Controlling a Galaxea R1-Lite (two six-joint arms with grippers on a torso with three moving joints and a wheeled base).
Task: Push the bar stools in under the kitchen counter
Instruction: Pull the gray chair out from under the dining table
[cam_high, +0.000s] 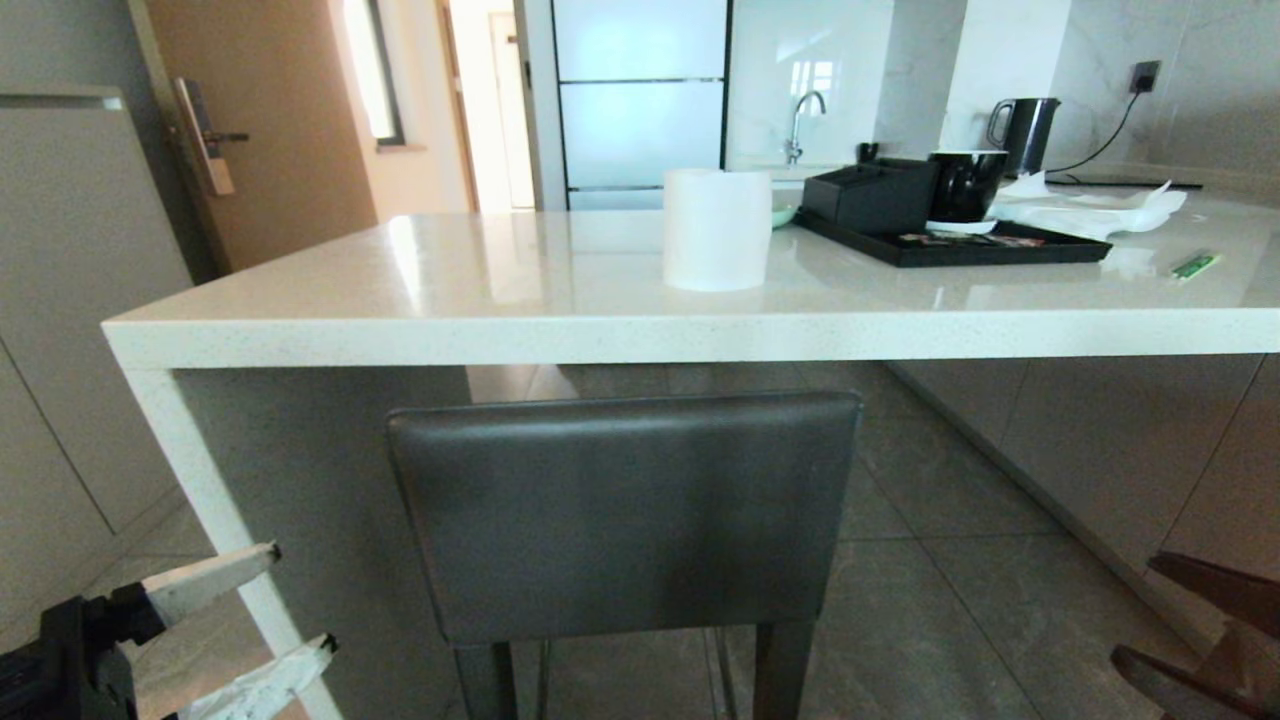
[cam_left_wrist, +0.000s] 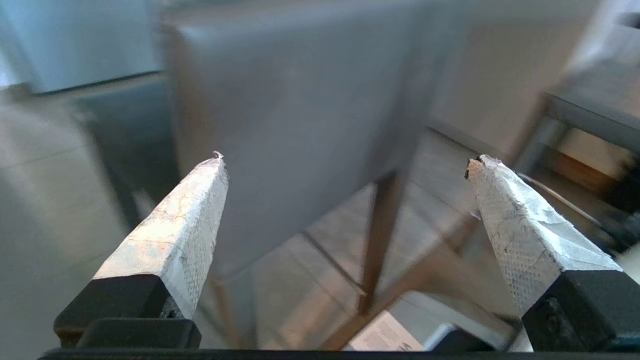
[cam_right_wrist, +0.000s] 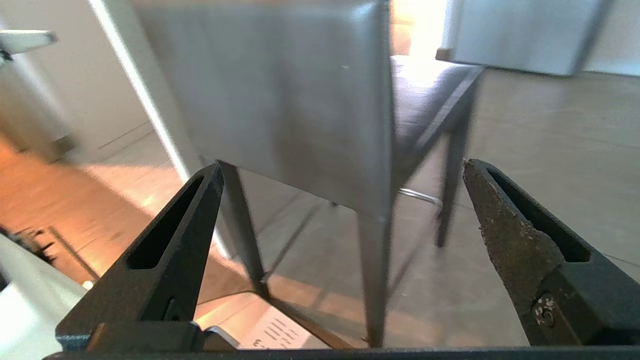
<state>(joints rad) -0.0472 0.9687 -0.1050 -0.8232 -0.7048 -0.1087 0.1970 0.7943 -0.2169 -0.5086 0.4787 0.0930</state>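
Note:
One bar stool stands in front of me, its dark grey leather backrest (cam_high: 625, 510) just below the front edge of the white kitchen counter (cam_high: 560, 335). Slim dark legs (cam_high: 782, 665) run down from it. My left gripper (cam_high: 300, 598) is low at the left, short of the backrest, open, with white taped fingers (cam_left_wrist: 175, 235). The left wrist view has the backrest (cam_left_wrist: 300, 125) ahead of the empty left gripper (cam_left_wrist: 345, 162). My right gripper (cam_high: 1190, 630) shows at the lower right edge. It (cam_right_wrist: 344, 166) stands open before the backrest (cam_right_wrist: 280, 100), seat (cam_right_wrist: 420, 85) and metal footrest (cam_right_wrist: 420, 196).
On the counter stand a white cylinder (cam_high: 716, 230) and a black tray (cam_high: 1000, 250) with a black box and mug; a kettle (cam_high: 1025, 130) is behind. The counter's white end panel (cam_high: 200, 480) drops beside my left gripper. A brown door (cam_high: 270, 120) is far left. Grey tile floor (cam_high: 960, 600).

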